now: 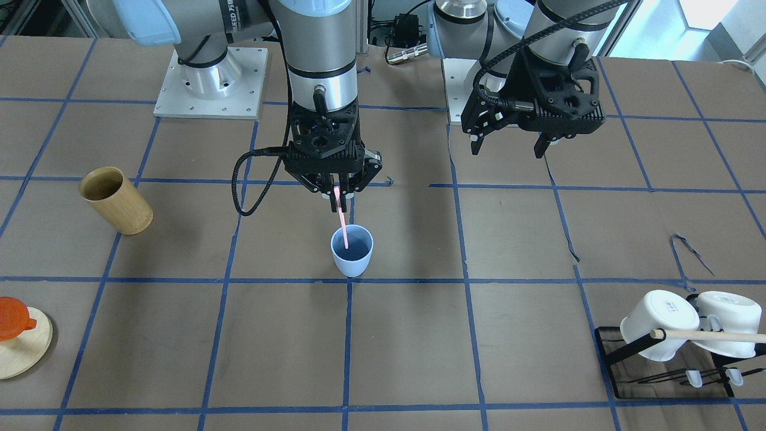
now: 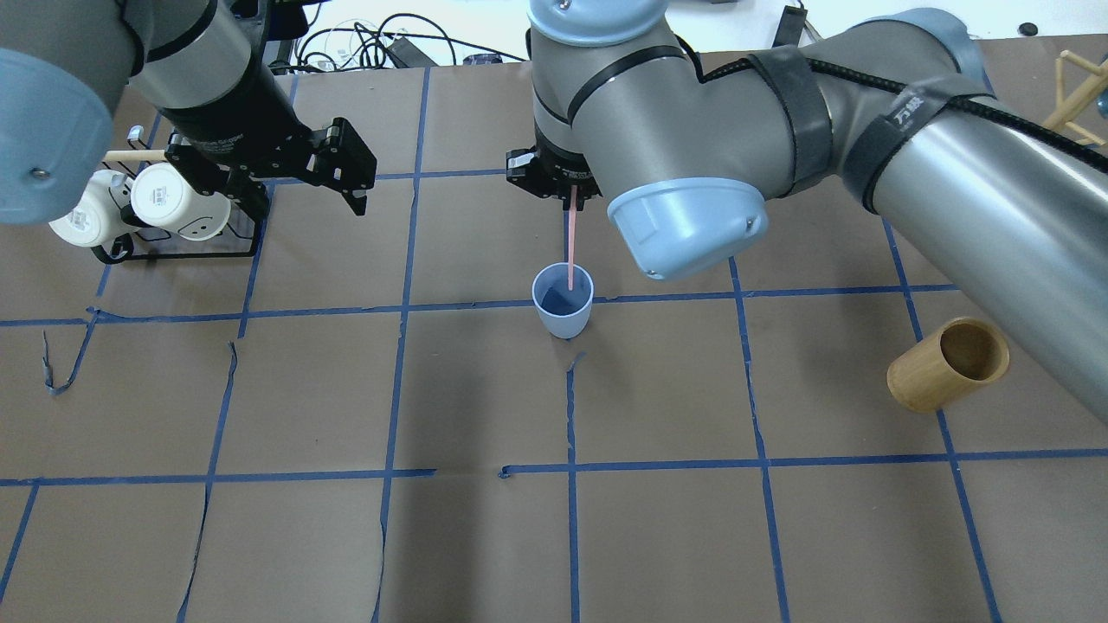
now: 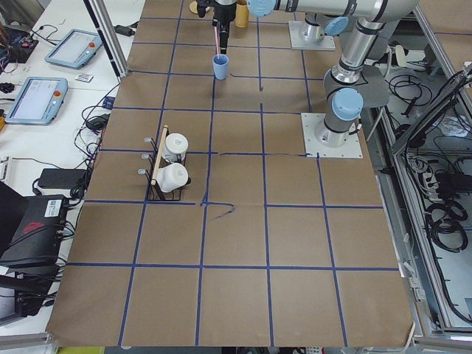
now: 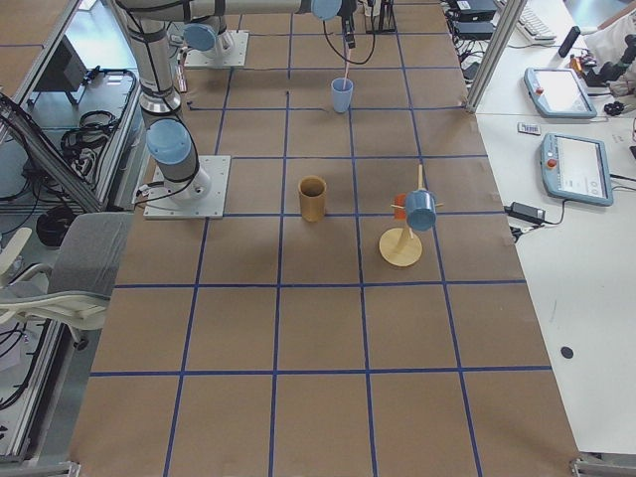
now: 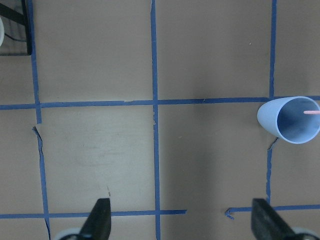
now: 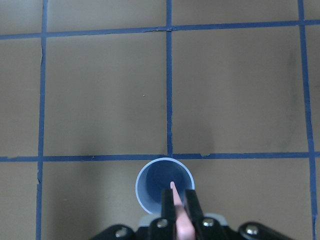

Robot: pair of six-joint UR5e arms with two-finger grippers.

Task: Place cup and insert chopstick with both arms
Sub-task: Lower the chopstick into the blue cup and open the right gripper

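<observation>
The light-blue cup (image 1: pixel 352 251) stands upright on the table near its middle; it also shows in the overhead view (image 2: pixel 563 303) and at the right edge of the left wrist view (image 5: pixel 290 120). My right gripper (image 1: pixel 336 194) is directly above it, shut on a pale-pink chopstick (image 1: pixel 342 224) that hangs down with its lower tip inside the cup's mouth (image 6: pixel 165 192). My left gripper (image 1: pixel 508 146) is open and empty, hovering above the table off to the cup's side; its two fingers (image 5: pixel 100 220) stand wide apart.
A tan bamboo cylinder (image 1: pixel 116 200) stands on the right arm's side. A black rack with two white mugs (image 1: pixel 688 326) and a light-wood rod (image 1: pixel 712 336) sits on the left arm's side. An orange piece on a round wooden stand (image 1: pixel 18 335) is at the front view's left edge.
</observation>
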